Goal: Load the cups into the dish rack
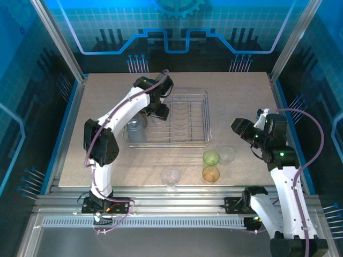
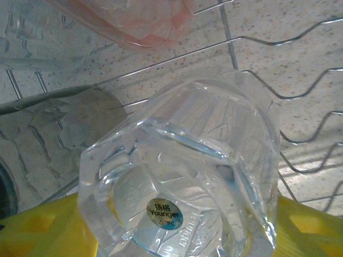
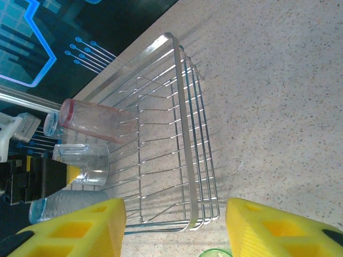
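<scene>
While four cups are standing loose on the table in front of the arm bases, none of them is touching a gripper: a clear cup is sitting nearest, an orange cup is resting just to its right, a green cup is standing just beyond the orange one, and a second clear cup is sitting beside the green one on its right. Farther right, the right gripper is hanging above the table, well apart from them, its yellow fingers partly open and gripping nothing. Beyond the loose cups, the dish rack is lying mid-table, and a smoky grey cup is standing in its near left corner. Over the rack's far left part, the left gripper is clamping a third clear cup between its yellow pads, the cup's stickered base facing the wrist camera; whether it is touching the wires cannot be told. Just beyond it, a red-pink cup is standing in the rack.
</scene>
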Robot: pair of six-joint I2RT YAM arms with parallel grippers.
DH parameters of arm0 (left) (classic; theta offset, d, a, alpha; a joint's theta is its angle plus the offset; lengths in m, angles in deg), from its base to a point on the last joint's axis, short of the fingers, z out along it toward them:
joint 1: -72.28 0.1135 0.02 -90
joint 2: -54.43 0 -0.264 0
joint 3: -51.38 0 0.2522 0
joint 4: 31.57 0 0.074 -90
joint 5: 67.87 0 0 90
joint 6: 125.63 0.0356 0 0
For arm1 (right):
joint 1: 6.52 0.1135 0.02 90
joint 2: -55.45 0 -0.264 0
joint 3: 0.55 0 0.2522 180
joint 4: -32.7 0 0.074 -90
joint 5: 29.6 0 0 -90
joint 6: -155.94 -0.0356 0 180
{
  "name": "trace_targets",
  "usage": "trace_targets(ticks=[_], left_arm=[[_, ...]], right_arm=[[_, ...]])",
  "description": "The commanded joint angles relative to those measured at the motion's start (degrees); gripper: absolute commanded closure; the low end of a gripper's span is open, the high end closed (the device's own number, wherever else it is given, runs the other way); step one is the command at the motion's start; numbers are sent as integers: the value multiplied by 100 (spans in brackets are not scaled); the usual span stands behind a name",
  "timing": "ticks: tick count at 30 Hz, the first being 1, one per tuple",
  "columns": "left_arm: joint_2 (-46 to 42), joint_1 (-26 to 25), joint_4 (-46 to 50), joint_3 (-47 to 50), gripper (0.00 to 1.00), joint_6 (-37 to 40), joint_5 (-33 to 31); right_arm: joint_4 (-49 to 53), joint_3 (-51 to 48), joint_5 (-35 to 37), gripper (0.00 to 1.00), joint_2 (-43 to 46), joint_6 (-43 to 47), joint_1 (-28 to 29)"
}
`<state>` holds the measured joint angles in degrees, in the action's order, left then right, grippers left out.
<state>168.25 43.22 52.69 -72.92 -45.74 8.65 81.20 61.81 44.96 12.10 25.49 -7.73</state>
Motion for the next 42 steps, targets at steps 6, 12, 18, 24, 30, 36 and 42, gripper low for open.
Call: trace_targets(ticks=[6, 12, 18, 24, 30, 36, 42], left_arm=[[468, -46, 168, -301, 72, 128, -522], [707, -43, -16, -273, 71, 176, -496], [881, -42, -115, -318, 56, 226, -540], [1024, -45, -133, -336, 46, 279, -744], [1011, -54, -243, -319, 31, 303, -760], [906, -117, -306, -323, 10, 381, -864], [667, -464, -335, -321, 1, 482, -1280]], right_arm=[[248, 150, -103, 47, -99, 275, -100], [216, 150, -82, 47, -112, 296, -94], [331, 307, -71, 47, -138, 454, -98], [418, 352, -72, 46, -107, 564, -99], [520, 391, -55, 46, -60, 591, -98], [578, 457, -35, 45, -33, 617, -99], [542, 457, -120, 44, -72, 557, -99]])
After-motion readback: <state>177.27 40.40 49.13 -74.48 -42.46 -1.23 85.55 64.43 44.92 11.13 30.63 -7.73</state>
